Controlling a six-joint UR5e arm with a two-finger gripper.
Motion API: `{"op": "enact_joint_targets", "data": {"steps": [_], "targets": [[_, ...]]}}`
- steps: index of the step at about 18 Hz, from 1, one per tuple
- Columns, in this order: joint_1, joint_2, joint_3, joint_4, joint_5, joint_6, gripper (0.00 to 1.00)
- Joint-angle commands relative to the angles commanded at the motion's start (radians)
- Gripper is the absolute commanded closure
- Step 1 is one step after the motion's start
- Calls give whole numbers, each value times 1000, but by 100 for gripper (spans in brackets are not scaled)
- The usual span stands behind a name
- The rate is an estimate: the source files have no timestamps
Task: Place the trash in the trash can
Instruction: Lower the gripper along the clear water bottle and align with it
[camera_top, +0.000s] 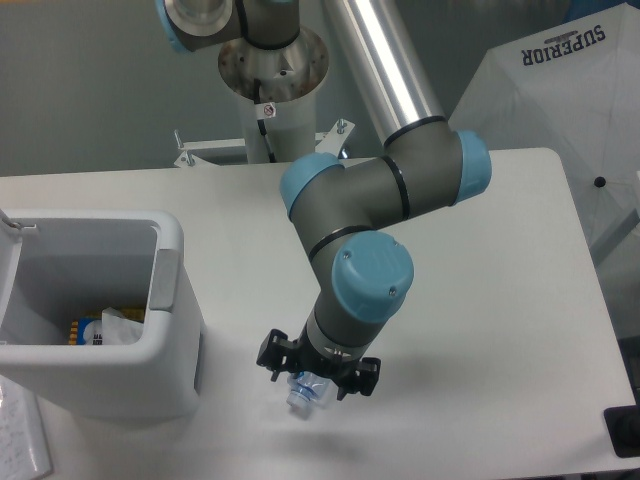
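Observation:
A clear bluish plastic bottle (305, 393) lies on the white table, with only its capped end showing below the wrist. My gripper (316, 383) is lowered straight over it, one finger above each side of the bottle and still apart. The trash can (172, 300), a boxy white bin with a grey side panel, stands at the left, about a hand's width from the gripper. Inside it lies a clear wrinkly bag (122, 327) with white bits.
A yellow-and-blue printed packet (84, 329) lies in the bin beside the bag. A white sheet (22, 445) sits at the table's front-left corner. The arm's base column (270, 60) rises at the back. A white cover printed SUPERIOR (570, 70) stands off the table to the right.

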Motion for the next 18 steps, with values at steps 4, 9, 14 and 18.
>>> {"op": "enact_joint_targets", "data": {"steps": [4,9,14,18], "targets": [[-15,-17,3,5,3,12,0],[-46,-44,5,12,52,12,0],[-78,-57,6,11,124,15,0],[-103,-94,26,11,161,12,0]]}}
